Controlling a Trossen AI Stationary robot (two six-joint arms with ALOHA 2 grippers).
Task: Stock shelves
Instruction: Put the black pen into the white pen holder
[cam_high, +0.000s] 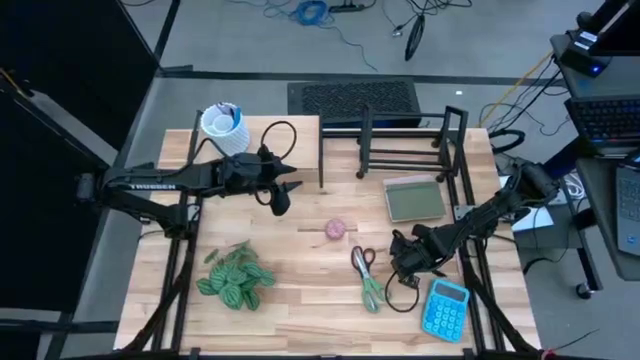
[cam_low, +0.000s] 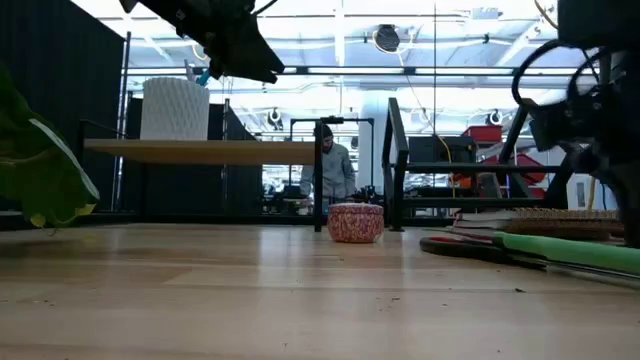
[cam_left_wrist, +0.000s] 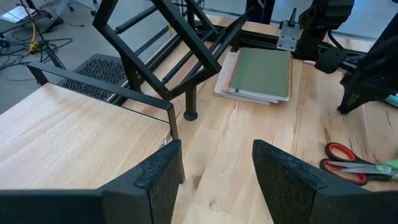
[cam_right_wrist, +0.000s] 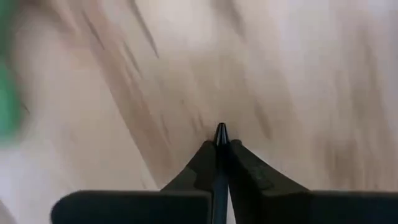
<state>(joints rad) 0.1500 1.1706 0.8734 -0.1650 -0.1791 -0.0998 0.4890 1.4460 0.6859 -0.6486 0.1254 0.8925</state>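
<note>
High view shows the pale-wood riser shelf (cam_high: 258, 150) standing at the far left part of the tabletop (cam_high: 300, 290), with a white ribbed cup (cam_high: 223, 128) on its top, and the black wire rack (cam_high: 405, 140) just beside it to the right. Taking the riser shelf as the mark, the left gripper (cam_high: 281, 197) hangs just off its near edge, above the tabletop, its fingers (cam_left_wrist: 155, 180) spread apart with nothing between them. A small pink tin (cam_high: 336, 229) sits a little nearer and to the right of the shelf, a green leafy plant (cam_high: 235, 278) well in front of it, and red-handled scissors (cam_high: 367, 278) farther right. A green notebook (cam_high: 414, 198) lies in front of the rack. The right gripper (cam_high: 400, 268) is low over the tabletop well to the right of the shelf, between the scissors and a blue calculator (cam_high: 445, 309); its fingers (cam_right_wrist: 208, 165) are pressed together, holding nothing I can make out. A person (cam_low: 327, 170) stands in the room beyond.
</note>
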